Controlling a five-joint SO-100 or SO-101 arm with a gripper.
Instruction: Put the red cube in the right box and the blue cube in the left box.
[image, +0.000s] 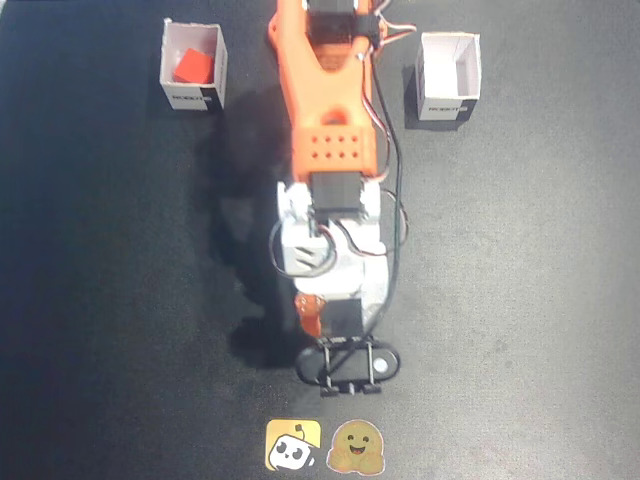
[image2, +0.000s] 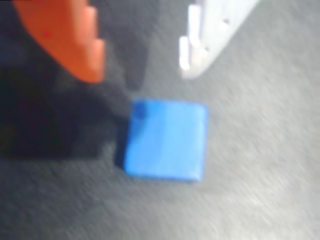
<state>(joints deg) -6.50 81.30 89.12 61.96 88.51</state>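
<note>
Wrist view: smooth square blue cube (image2: 165, 139) on matte table (image2: 260, 190)

You've got the red cube (image: 191, 66) inside the white box (image: 193, 67) at 11 o'clock on the dark counter (image: 520, 300). The twin box (image: 448, 77) at 1 o'clock holds nothing visible. Your orange arm (image: 325, 110) runs down the middle toward 6 o'clock, above two stickers (image: 325, 446).

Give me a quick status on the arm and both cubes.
Gripper jaws open, above blue cube, not touching. Red cube already in box at left of fixed view; other box empty. Nothing in the way.
</note>
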